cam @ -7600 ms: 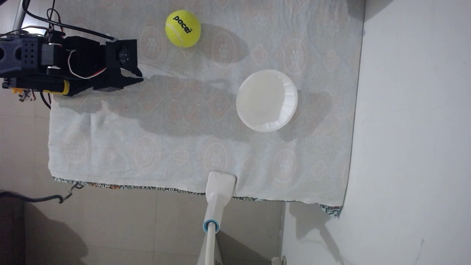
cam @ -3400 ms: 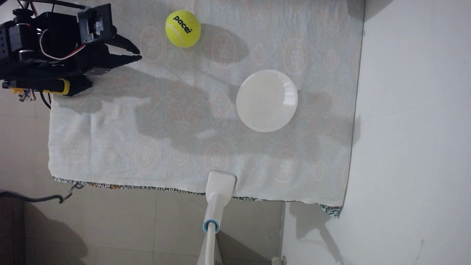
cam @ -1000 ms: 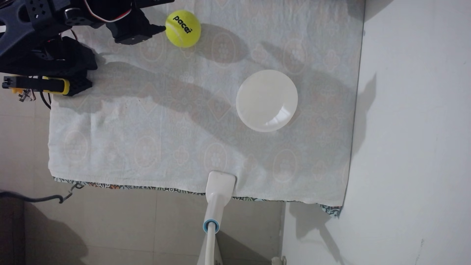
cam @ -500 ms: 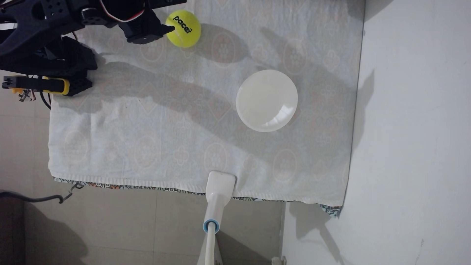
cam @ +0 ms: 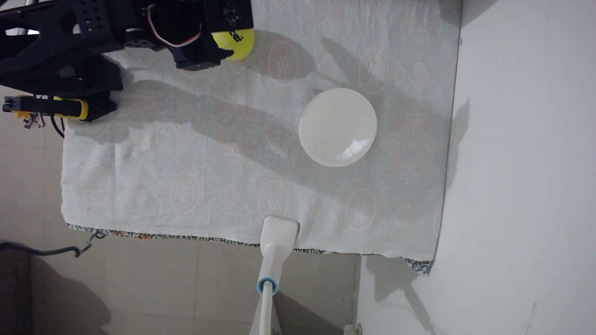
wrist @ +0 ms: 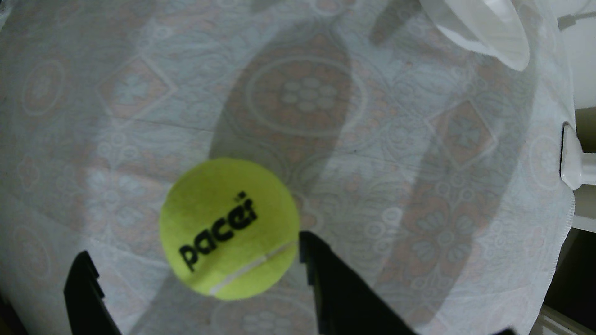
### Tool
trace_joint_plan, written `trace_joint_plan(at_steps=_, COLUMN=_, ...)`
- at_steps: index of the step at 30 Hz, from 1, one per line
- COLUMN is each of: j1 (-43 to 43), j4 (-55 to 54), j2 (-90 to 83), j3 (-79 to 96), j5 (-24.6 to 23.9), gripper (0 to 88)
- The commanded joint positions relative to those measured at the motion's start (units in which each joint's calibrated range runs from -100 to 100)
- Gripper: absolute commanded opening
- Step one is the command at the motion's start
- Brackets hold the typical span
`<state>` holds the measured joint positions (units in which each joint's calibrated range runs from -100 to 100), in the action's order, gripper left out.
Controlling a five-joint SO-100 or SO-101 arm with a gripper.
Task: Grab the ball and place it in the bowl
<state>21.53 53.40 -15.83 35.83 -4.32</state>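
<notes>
Not yet grasped: fingers spread on either side of the ball, right one touching or nearly so, ball resting on the cloth-covered surface, well apart from the empty bowl; closing, carrying, dropping all left.

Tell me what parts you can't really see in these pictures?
- Tennis ball in the fixed view: mostly covered by the black arm, so its lettering is cut short.
- Gripper in the wrist view: its fingers run off the bottom edge, so I cannot tell if the right finger touches the ball.
- White bowl in the wrist view: cut off by the top edge and blurred; its inside stays hidden.
</notes>
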Motion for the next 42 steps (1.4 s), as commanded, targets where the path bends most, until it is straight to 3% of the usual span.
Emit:
trace_joint_plan(at_steps=1, j1=-1.27, j4=-3.18, j2=1.22, j3=0.56, j5=0.49, gripper=44.4)
trace_joint_plan(at_steps=27, j1=-2.04, j4=-13.03, j2=6.86, j3=6.01, j5=0.68, gripper=41.5)
trace_joint_plan(at_steps=42, j1=-0.50, j4=-18.29, j2=8.87, j3=8.46, j5=1.56, gripper=33.6)
